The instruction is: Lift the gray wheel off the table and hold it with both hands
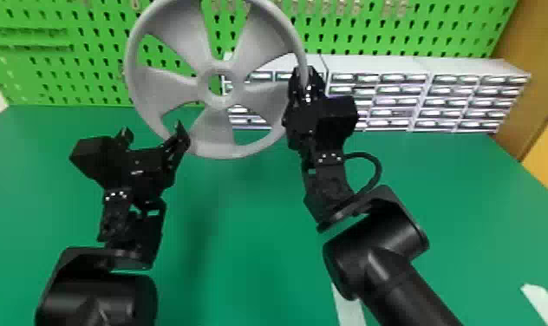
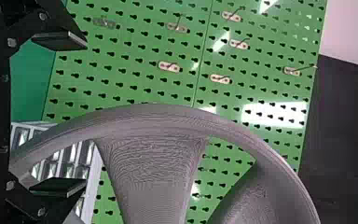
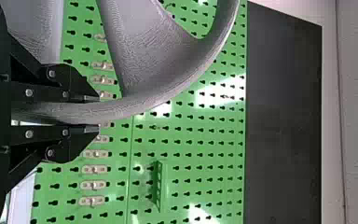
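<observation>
Gray wheel (image 1: 213, 130) hangs upright above the green table (image 1: 243, 242), rim clenched in the right gripper (image 1: 306, 74), the left gripper (image 1: 152, 128) spread open near it; beyond stand white drawer cabinets (image 1: 464, 67), backed by a green pegboard (image 1: 71, 76).

Workshop — pegboard (image 1: 91, 60) (green), drawers (image 1: 399, 89)

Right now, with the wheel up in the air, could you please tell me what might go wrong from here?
Only the right pincer grips the gray wheel, at one side of its rim, so the wheel could twist or slip down toward the table.
The left pincer is open with a finger close to the rim, so it might knock the wheel instead of gripping it.
</observation>
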{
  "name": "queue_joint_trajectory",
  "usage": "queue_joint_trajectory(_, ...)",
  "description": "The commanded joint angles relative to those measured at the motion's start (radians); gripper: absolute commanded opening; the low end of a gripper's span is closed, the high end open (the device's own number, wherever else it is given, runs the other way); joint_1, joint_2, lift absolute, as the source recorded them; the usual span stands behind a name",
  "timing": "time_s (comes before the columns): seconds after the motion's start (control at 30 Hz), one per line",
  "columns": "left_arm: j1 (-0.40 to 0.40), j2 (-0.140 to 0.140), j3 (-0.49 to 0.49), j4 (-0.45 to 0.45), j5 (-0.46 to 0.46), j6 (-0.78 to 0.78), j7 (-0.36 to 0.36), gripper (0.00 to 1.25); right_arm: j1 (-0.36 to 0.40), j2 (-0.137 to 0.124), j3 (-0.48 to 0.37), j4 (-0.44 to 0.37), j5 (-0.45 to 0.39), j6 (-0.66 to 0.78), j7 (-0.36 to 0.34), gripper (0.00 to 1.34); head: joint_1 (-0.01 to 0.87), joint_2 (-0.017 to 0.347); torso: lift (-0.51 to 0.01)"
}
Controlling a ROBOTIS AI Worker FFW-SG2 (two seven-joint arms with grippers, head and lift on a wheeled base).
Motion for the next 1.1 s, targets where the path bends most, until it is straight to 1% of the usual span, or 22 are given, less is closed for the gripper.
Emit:
queue_joint_trajectory(0.0,-0.005,0.000,0.003,0.000,0.000,-0.001,0.000,0.96,0.002,0.000,0.003,-0.002,0.000,-0.002,0.000,0.20,0.711,0.015,-0.098)
queue_joint_trajectory(0.13,-0.005,0.000,0.003,0.000,-0.002,-0.001,0.005,0.83,0.002,0.000,0.000,-0.002,0.000,-0.002,0.000,0.20,0.711,0.015,-0.098)
queue_joint_trajectory(0.23,-0.004,0.000,-0.003,-0.001,0.000,-0.001,0.023,0.73,0.003,-0.002,-0.004,-0.002,-0.002,0.001,0.000,0.20,0.711,0.015,-0.098)
queue_joint_trajectory(0.37,0.004,0.000,-0.012,-0.006,0.001,-0.003,0.044,0.66,0.003,0.000,-0.005,-0.002,-0.002,0.011,0.000,0.20,0.711,0.015,-0.098)
queue_joint_trajectory(0.53,0.012,0.000,-0.039,-0.020,0.001,-0.004,0.107,0.46,0.000,0.000,-0.010,-0.002,-0.002,0.025,0.000,0.20,0.711,0.015,-0.098)
queue_joint_trajectory(0.57,0.013,0.000,-0.043,-0.023,0.001,-0.004,0.117,0.44,-0.002,0.000,-0.010,-0.002,-0.002,0.027,0.000,0.20,0.711,0.015,-0.098)
queue_joint_trajectory(0.63,0.015,0.000,-0.049,-0.028,0.003,-0.003,0.135,0.41,0.000,0.000,-0.010,-0.002,-0.002,0.027,0.000,0.20,0.711,0.015,-0.098)
queue_joint_trajectory(0.73,0.018,0.000,-0.059,-0.046,-0.008,0.005,0.181,0.36,0.000,-0.002,-0.007,-0.002,-0.002,0.025,0.000,0.20,0.711,0.015,-0.098)
queue_joint_trajectory(0.87,0.018,0.000,-0.067,-0.058,-0.022,0.008,0.224,0.27,0.000,-0.003,-0.005,-0.002,0.002,0.013,0.000,0.20,0.711,0.015,-0.098)
queue_joint_trajectory(0.93,0.018,0.000,-0.069,-0.061,-0.010,0.014,0.233,0.24,0.002,-0.003,-0.005,-0.002,0.003,0.004,0.000,0.20,0.711,0.015,-0.098)
queue_joint_trajectory(1.07,0.013,0.000,-0.067,-0.061,-0.008,0.016,0.238,0.24,0.003,-0.003,-0.005,-0.002,0.006,0.002,0.000,0.20,0.711,0.015,-0.098)
